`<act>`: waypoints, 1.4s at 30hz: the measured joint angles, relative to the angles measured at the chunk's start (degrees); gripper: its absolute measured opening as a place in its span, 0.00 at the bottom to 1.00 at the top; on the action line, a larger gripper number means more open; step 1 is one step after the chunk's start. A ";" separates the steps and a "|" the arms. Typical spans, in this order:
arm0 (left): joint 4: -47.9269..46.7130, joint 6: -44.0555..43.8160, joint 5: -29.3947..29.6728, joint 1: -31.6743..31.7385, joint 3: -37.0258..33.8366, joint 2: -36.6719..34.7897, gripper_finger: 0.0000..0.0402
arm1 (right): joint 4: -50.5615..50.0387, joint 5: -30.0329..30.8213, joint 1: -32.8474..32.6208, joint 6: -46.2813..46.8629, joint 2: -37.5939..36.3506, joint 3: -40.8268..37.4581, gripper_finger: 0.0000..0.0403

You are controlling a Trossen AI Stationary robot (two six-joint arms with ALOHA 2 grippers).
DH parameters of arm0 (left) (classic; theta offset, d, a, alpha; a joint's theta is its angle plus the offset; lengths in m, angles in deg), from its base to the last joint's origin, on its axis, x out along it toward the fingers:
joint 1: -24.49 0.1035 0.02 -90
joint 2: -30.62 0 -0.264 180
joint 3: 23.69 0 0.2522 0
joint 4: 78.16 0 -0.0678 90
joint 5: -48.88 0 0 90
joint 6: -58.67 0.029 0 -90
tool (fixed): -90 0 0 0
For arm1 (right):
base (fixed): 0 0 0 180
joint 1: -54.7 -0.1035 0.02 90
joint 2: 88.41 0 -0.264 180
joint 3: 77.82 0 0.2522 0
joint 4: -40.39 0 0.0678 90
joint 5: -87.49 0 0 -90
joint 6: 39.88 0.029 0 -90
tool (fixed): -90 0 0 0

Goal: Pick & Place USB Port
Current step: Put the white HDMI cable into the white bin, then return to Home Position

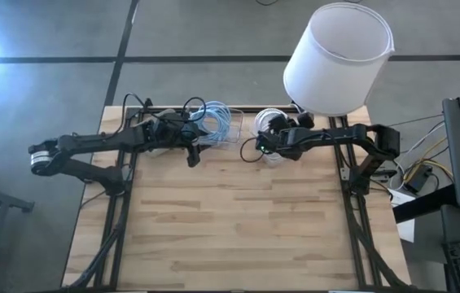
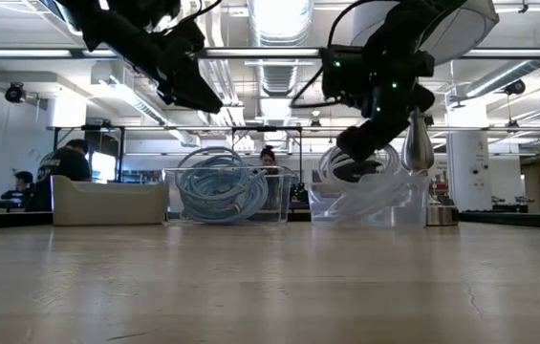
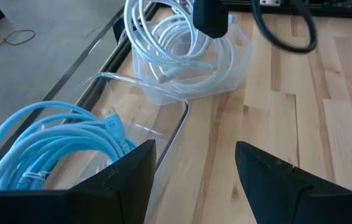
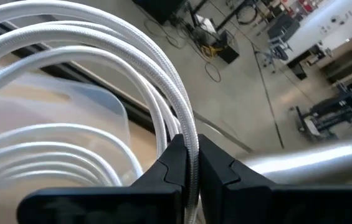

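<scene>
**Two cable bins, two hands, one white cable pinched**

Two clear bins sit side by side near the far edge of the wooden worktop [image 1: 238,220]. The left bin [image 1: 223,130] holds a coil of blue cable [image 3: 51,146]; the right bin [image 3: 225,81] holds a coil of white cable [image 4: 101,68].

The right hand [image 4: 191,168] is at the right bin, its fingers pressed together on a strand of the white cable, which runs up from between the fingertips and arcs over the bin. The left hand [image 3: 194,171] hangs just beside the left bin on its near side, fingers spread and holding nothing, above bare wood.

A white lamp shade [image 1: 339,57] stands over the far right corner, beyond the right arm. Loose wires lie off the worktop's right edge. In the low view, people sit in the room beyond the bins.

The whole near half of the worktop lies open, with dark frame rails along both sides.
</scene>
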 joint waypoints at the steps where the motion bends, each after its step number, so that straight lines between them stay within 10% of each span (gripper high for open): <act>1: 0.02 0.00 0.00 0.00 0.02 0.00 0.56 | -1.71 -0.02 -0.13 1.25 -0.03 0.00 0.03; 21: 0.04 -0.20 0.00 0.00 0.09 0.00 0.56 | -8.62 -6.73 -0.99 8.04 -0.05 0.00 0.04; 42: -0.48 -2.06 -0.13 0.00 -0.70 -0.01 0.56 | -7.54 -10.93 -2.46 5.29 -1.35 1.31 0.29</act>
